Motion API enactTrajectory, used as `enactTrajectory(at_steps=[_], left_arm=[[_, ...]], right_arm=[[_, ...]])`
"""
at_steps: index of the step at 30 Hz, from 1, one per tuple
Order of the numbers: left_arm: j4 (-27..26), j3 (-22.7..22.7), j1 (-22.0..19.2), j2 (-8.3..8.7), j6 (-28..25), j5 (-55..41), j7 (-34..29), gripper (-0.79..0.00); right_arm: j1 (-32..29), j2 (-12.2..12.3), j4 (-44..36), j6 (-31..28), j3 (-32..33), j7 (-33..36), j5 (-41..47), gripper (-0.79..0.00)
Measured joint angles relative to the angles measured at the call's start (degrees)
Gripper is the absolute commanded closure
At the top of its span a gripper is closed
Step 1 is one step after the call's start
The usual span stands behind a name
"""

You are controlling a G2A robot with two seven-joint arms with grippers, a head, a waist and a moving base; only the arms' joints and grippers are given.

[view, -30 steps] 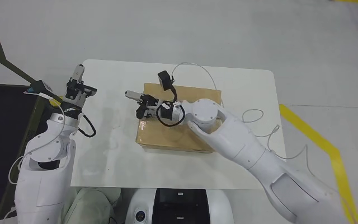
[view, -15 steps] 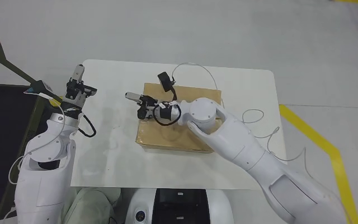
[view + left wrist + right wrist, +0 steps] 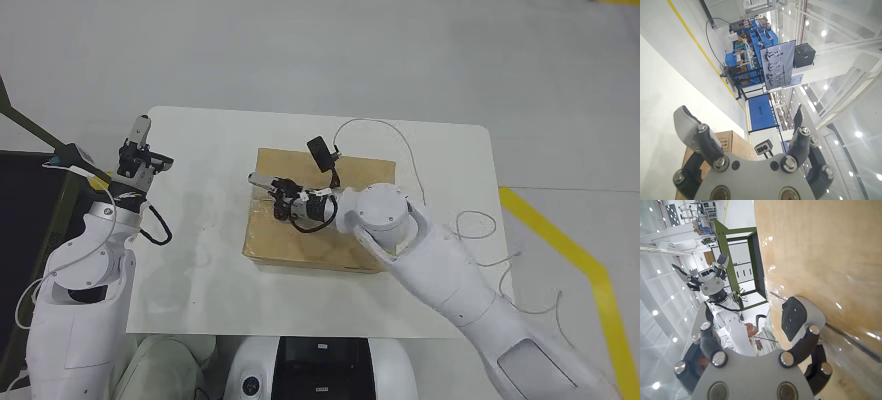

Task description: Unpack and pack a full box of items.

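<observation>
A closed brown cardboard box (image 3: 310, 235) with clear tape along its top seam stands in the middle of the white table (image 3: 200, 280). My right gripper (image 3: 272, 188) lies low over the left part of the box top, open. In the right wrist view one finger pad (image 3: 794, 319) rests on the taped seam of the box (image 3: 819, 247), and the right gripper (image 3: 747, 313) holds nothing. My left gripper (image 3: 140, 135) is raised off the table's far left corner, open and empty, well away from the box. The left gripper (image 3: 742, 111) sees the box (image 3: 734, 144) behind one finger.
A white cable (image 3: 400, 140) loops over the far right of the table and off its right edge. A green-framed dark stand (image 3: 30, 200) is beside the table on the left. Bare table surrounds the box. The left gripper (image 3: 699, 262) appears far off in the right wrist view.
My right gripper has slid to the right along the box top, from over the left edge inward. The left arm has not moved.
</observation>
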Motion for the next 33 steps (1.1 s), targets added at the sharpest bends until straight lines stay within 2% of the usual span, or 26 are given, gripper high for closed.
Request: enactTrajectory(at_steps=[10, 19, 33], left_arm=[[0.00, 0.00, 0.00, 0.00, 0.00, 0.00, 0.00, -0.785], [0.00, 0.00, 0.00, 0.00, 0.00, 0.00, 0.00, -0.785], [0.00, 0.00, 0.00, 0.00, 0.00, 0.00, 0.00, -0.785]], right_arm=[[-7.84, 3.29, -11.34, 10.25, 7.20, -0.16, -7.25, -0.785], [-12.97, 5.23, -18.89, 18.15, 11.68, -0.34, -11.85, -0.785], [-17.21, 6.53, -22.29, 20.74, 16.10, -3.06, -14.70, -0.785]])
